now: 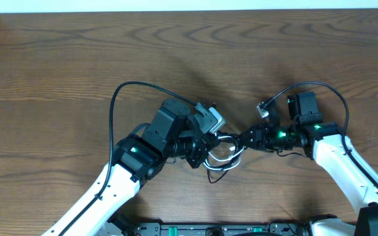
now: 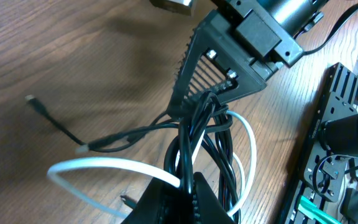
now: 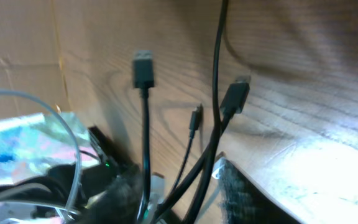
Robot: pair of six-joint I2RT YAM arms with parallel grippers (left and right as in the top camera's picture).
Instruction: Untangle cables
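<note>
The cables lie as one knot (image 1: pixel 220 156) between the two arms at the table's front middle. The white cable (image 2: pixel 104 165) loops out to the left. The black cable (image 2: pixel 219 149) runs in several strands through the knot, and one thin end with a small plug (image 2: pixel 33 99) trails left. My left gripper (image 2: pixel 182 199) is shut on a black strand, with the white cable passing beside its fingers. My right gripper (image 2: pixel 207 102) meets the bundle from the right. In the right wrist view its jaws (image 3: pixel 185 199) stand narrowed around black cords with gaps of wood showing between them.
Black plug ends (image 3: pixel 143 68) (image 3: pixel 236 93) hang over the wood beyond the right gripper. Thick black arm cables arch over each arm (image 1: pixel 120 92) (image 1: pixel 323 88). A black rail with mounts (image 2: pixel 340 124) runs along the table's front edge. A cardboard wall (image 3: pixel 17 37) stands at the far left corner.
</note>
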